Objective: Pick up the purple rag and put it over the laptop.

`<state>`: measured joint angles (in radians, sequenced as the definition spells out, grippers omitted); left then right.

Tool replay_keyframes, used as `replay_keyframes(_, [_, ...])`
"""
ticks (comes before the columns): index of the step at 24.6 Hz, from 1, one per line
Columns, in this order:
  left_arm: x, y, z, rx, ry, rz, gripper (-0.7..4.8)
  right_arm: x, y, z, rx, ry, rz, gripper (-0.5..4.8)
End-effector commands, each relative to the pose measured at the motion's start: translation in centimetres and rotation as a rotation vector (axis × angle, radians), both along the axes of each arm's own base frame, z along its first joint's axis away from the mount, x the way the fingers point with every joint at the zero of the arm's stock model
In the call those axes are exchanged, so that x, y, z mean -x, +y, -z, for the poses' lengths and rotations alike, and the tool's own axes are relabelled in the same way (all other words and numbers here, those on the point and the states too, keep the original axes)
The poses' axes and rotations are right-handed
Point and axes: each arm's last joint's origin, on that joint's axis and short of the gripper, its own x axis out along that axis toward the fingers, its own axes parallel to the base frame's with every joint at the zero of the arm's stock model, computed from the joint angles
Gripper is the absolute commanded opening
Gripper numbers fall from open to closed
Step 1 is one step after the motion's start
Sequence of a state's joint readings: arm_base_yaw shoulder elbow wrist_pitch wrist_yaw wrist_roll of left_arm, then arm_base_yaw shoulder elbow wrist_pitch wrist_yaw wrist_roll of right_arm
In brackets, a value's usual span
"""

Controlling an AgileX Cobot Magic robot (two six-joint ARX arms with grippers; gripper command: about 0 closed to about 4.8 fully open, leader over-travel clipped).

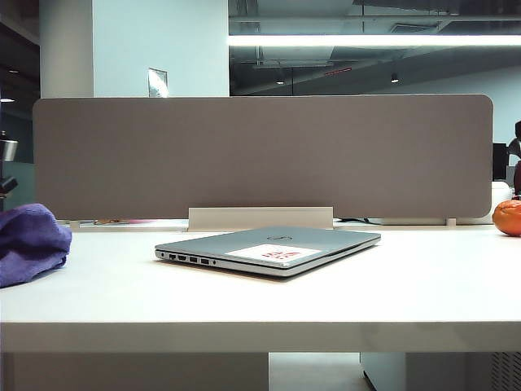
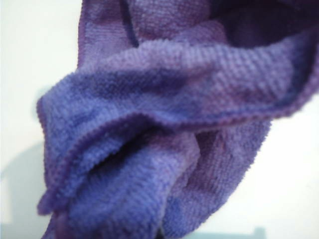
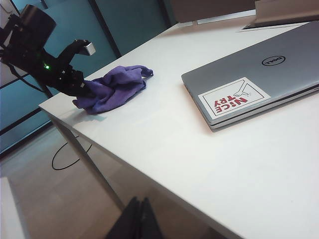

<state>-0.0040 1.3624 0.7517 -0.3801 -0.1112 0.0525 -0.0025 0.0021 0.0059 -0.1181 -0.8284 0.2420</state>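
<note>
The purple rag (image 1: pixel 28 240) lies bunched on the white table (image 1: pixel 269 305) at its far left. It fills the left wrist view (image 2: pixel 169 129), where it hides the fingers. In the right wrist view my left gripper (image 3: pixel 85 93) is dug into the rag's (image 3: pixel 112 89) end by the table corner, shut on the cloth. The silver-grey laptop (image 1: pixel 269 247) lies closed mid-table with a white-and-red sticker (image 3: pixel 234 97) on its lid (image 3: pixel 279 64). My right gripper (image 3: pixel 141 219) hangs shut and empty off the table's front edge, over the floor.
A grey partition panel (image 1: pixel 260 155) runs along the back of the table. An orange round object (image 1: pixel 508 217) sits at the far right. A cable loop (image 3: pixel 67 157) lies on the floor below the table corner.
</note>
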Motion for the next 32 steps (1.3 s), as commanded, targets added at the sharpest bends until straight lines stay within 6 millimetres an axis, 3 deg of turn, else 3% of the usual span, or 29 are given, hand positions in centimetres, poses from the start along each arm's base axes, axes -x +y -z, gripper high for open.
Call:
replay_keyframes(1, [-0.6, -0.3, -1.5, 0.058, -0.069, 0.033, -0.06, 0.0, 0.0, 0.0, 0.002, -0.014, 0.0, 0.22])
replay_keyframes(5, [-1.3, -0.4, -4.0, 0.115, -0.159, 0.052, -0.06, 0.0, 0.0, 0.0, 0.003, -0.013, 0.0, 0.22])
replay_keyframes(11, [-2.8, -1.0, -9.6, 0.294, -0.332, 0.071, -0.06, -0.1, 0.0, 0.1, 0.007, -0.011, 0.025, 0.22])
replay_keyframes(16, [-3.4, -2.8, -11.6, 0.332, -0.442, 0.13, -0.06, -0.1, 0.0, 0.1, 0.007, -0.011, 0.025, 0.22])
replay_keyframes(19, [-3.8, -5.3, -13.3, 0.356, -0.583, 0.229, -0.06, -0.1, 0.0, 0.1, 0.007, -0.011, 0.025, 0.22])
replay_keyframes(27, [-4.4, -9.1, -14.7, 0.377, -0.797, 0.312, -0.06, -0.1, 0.0, 0.1, 0.007, -0.011, 0.025, 0.22])
replay_keyframes(32, [-6.0, -11.3, -13.4, 0.406, -0.846, 0.361, -0.06, -0.1, 0.0, 0.1, 0.007, -0.01, 0.025, 0.22])
